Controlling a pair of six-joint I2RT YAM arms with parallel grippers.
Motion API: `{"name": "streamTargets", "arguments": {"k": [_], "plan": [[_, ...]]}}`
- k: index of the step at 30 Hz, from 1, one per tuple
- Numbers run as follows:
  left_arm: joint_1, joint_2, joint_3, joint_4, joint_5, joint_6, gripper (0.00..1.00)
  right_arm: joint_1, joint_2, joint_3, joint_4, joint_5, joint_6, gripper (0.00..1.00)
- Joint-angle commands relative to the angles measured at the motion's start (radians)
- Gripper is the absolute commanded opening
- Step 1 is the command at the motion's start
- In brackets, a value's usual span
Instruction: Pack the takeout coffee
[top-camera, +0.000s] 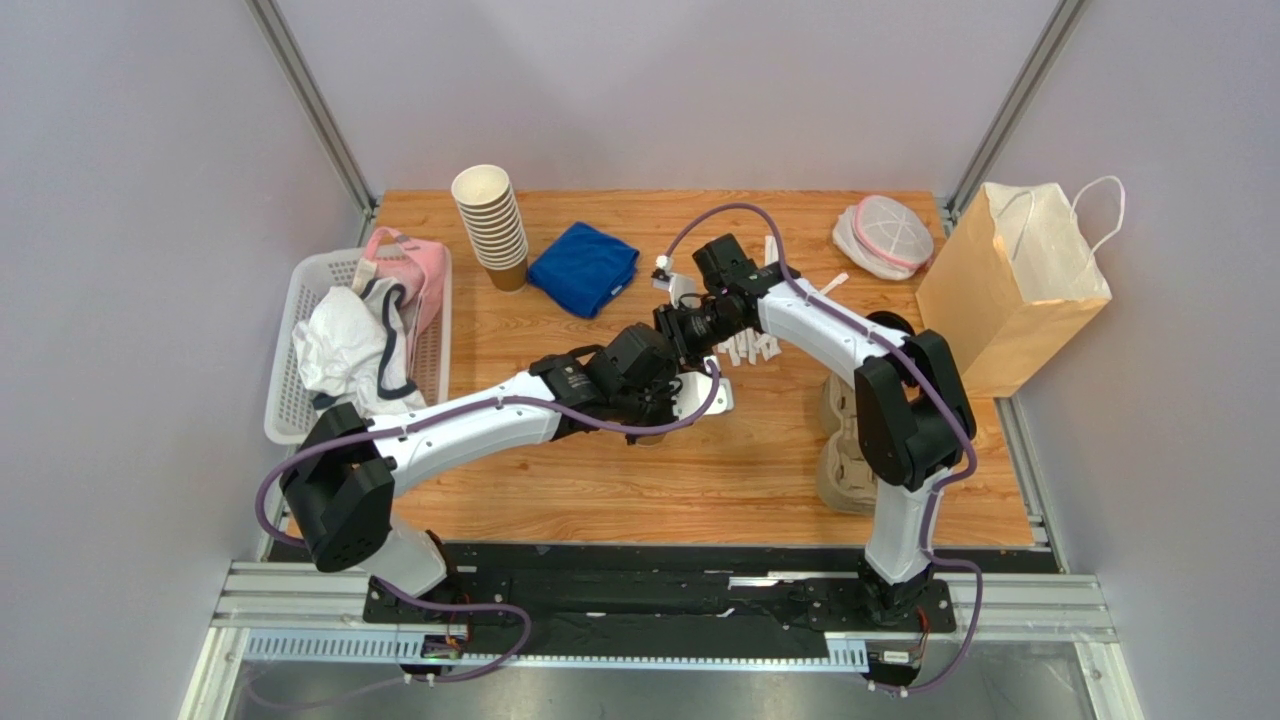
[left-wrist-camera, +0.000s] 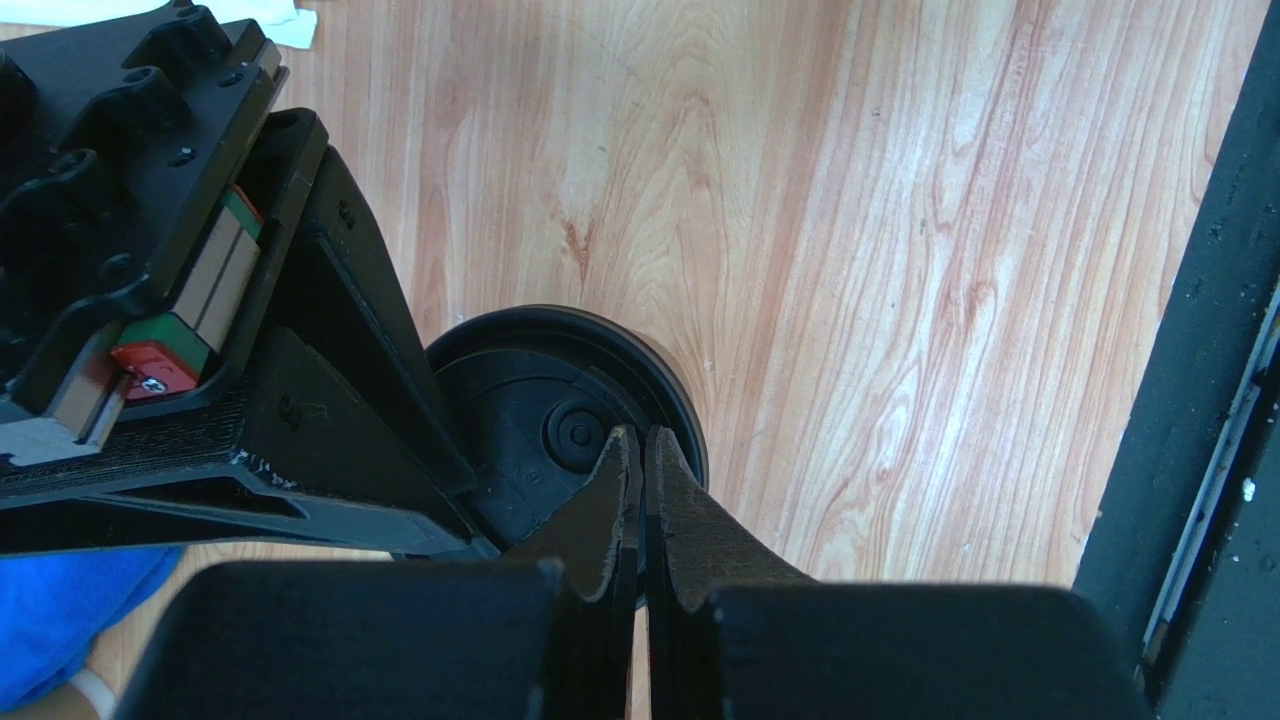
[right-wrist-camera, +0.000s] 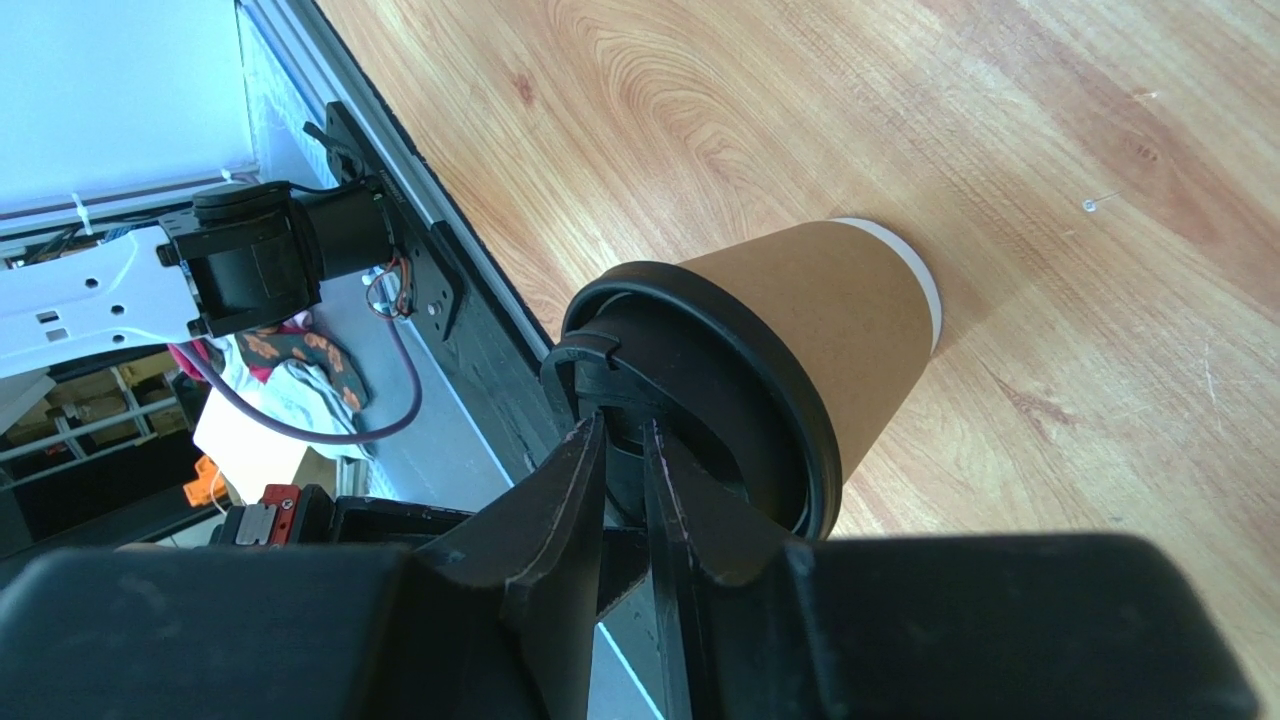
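Right wrist: right gripper (right-wrist-camera: 628, 480) nearly closed, fingertips at lid (right-wrist-camera: 706, 353) of coffee cup (right-wrist-camera: 842, 323), mid-frame on table (right-wrist-camera: 751, 120), likely steadying it. Left wrist: left gripper (left-wrist-camera: 643, 480) fingers together, holding nothing, tips over lid, probably pressing it sealed.

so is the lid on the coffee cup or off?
On. Right wrist view: the black lid covers the rim of the kraft cup, which stands on the table.
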Motion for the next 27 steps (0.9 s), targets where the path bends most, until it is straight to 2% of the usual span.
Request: {"name": "streamTargets", "arguments": {"k": [1, 27], "plan": [[0.003, 0.075, -0.069, -0.120, -0.012, 0.023, 0.01, 0.007, 0.037, 0.011, -0.012, 0.055, -0.042, 0.23], [0.032, 0.162, -0.102, -0.153, 0.024, 0.058, 0.01, 0.010, 0.125, 0.000, -0.012, 0.041, -0.043, 0.17]]}}
